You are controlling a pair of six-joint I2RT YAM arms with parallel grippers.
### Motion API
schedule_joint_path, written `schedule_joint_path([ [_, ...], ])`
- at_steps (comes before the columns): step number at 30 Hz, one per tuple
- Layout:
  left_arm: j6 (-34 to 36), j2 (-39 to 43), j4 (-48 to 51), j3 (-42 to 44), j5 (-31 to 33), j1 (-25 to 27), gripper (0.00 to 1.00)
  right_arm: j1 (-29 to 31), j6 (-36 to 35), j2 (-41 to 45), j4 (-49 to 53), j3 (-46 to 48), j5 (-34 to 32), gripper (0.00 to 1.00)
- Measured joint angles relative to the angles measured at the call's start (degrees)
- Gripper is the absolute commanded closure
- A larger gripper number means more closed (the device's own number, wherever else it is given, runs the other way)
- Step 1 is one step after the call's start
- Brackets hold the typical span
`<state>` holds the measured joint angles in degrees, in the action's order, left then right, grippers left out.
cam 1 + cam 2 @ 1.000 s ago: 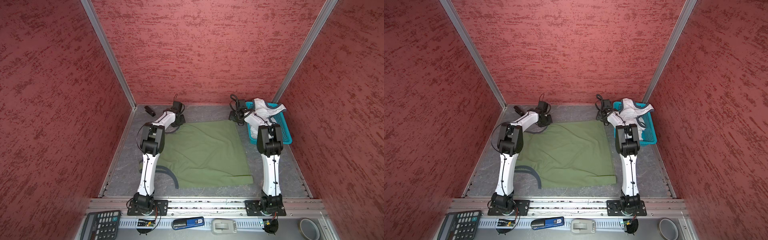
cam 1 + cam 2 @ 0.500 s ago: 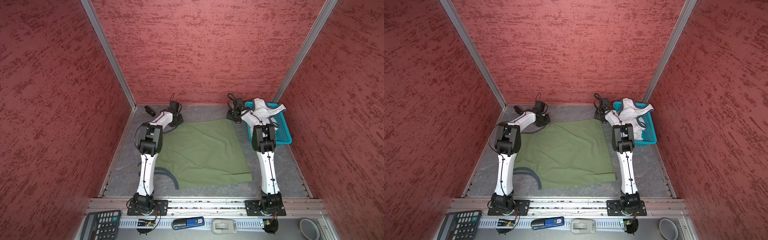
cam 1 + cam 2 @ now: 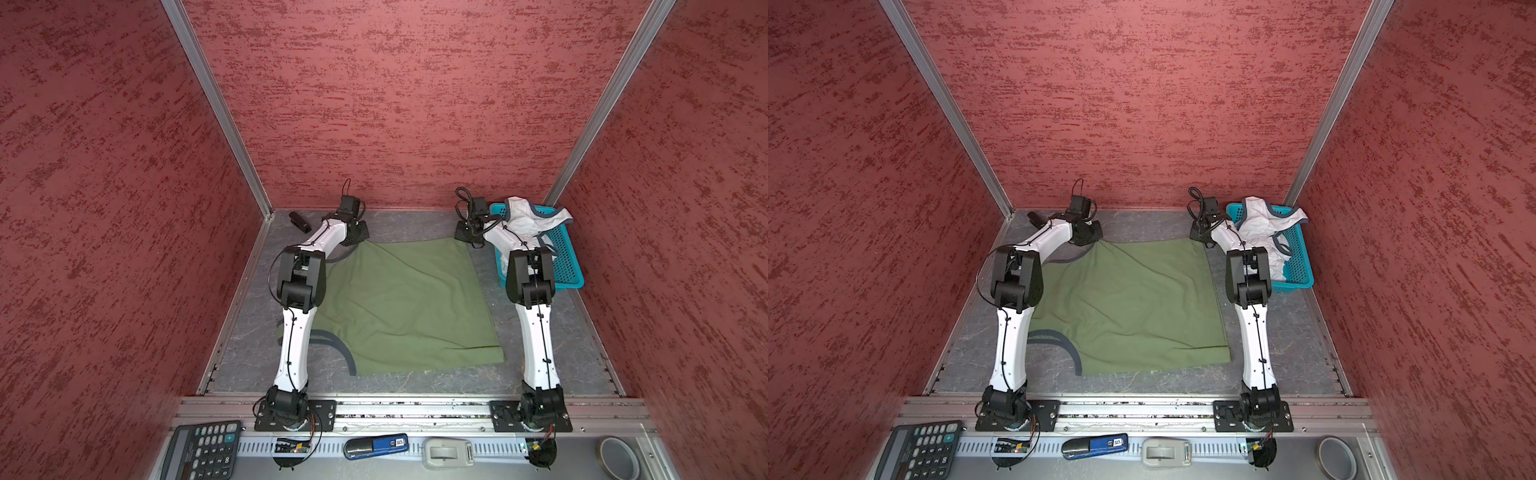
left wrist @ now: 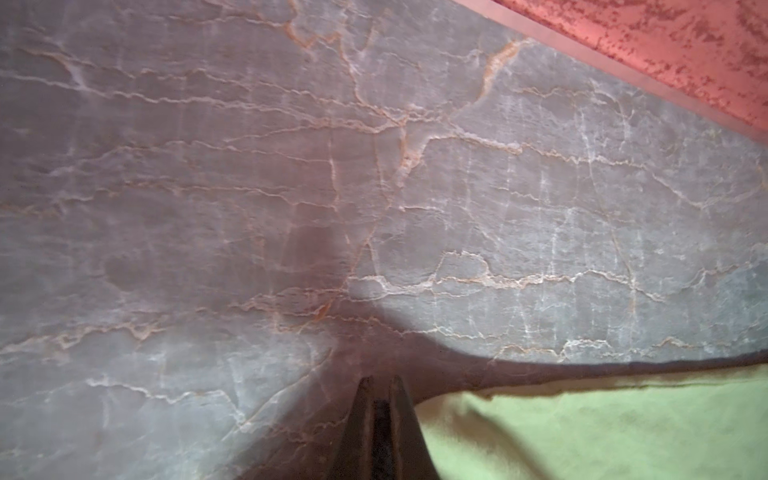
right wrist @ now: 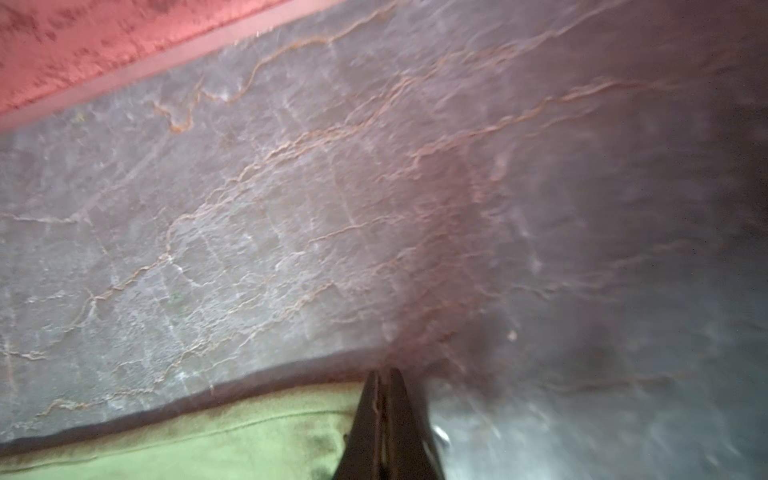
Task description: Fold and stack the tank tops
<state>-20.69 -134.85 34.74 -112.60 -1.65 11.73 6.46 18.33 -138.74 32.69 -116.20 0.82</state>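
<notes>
I see the olive green tank top (image 3: pixel 399 303) spread on the grey marbled table (image 3: pixel 415 222) between the two arms, lightly creased, with a curve of grey trim showing at its near left beside the left arm. The left gripper (image 4: pixel 380 384) is down at the shirt's far left corner. Its jaws are pressed together and the green cloth rises in a small peak right up to them, so I read it as pinching that corner. The right gripper (image 5: pixel 384 376) sits at the far right corner, also with its jaws squeezed tight. The stitched edge of the shirt runs straight into its fingers (image 5: pixel 370 409) and bare table lies on the other side. That wrist view is blurred, but it looks like a pinch on the corner. The white tank top (image 3: pixel 528 220) is heaped in the turquoise basket (image 3: pixel 567 270) at the far right, draped partly over its far rim, just beside the right arm.
</notes>
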Motion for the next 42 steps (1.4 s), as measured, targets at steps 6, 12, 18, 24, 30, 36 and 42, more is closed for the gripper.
schedule_joint_path([
  [6,1.4,3.7,-3.4,7.1,0.0,0.3,0.96,-1.4,-0.2,12.8,-7.4,15.1,-0.9,1.00],
  [12,2.1,9.4,-9.6,15.7,-0.5,1.2,0.96,-2.5,0.0,22.5,-15.9,26.2,0.7,1.00],
  [18,2.3,17.5,-16.3,25.6,-0.3,2.5,0.96,-2.6,1.0,26.9,-22.5,36.3,2.5,1.00],
  [24,2.5,25.5,-22.8,35.5,0.5,3.9,0.96,-2.6,2.6,33.2,-26.9,46.6,4.5,1.00],
  [30,2.1,32.7,-27.4,46.6,1.4,5.4,0.96,-2.7,4.7,42.1,-31.6,56.1,5.9,1.00],
  [36,1.2,39.4,-31.3,57.0,3.1,8.1,0.95,-2.7,7.3,48.7,-35.7,66.8,7.0,1.00],
  [42,-0.6,42.8,-34.8,65.2,3.6,10.3,0.91,-2.7,8.9,51.9,-37.3,74.8,7.0,0.97],
])
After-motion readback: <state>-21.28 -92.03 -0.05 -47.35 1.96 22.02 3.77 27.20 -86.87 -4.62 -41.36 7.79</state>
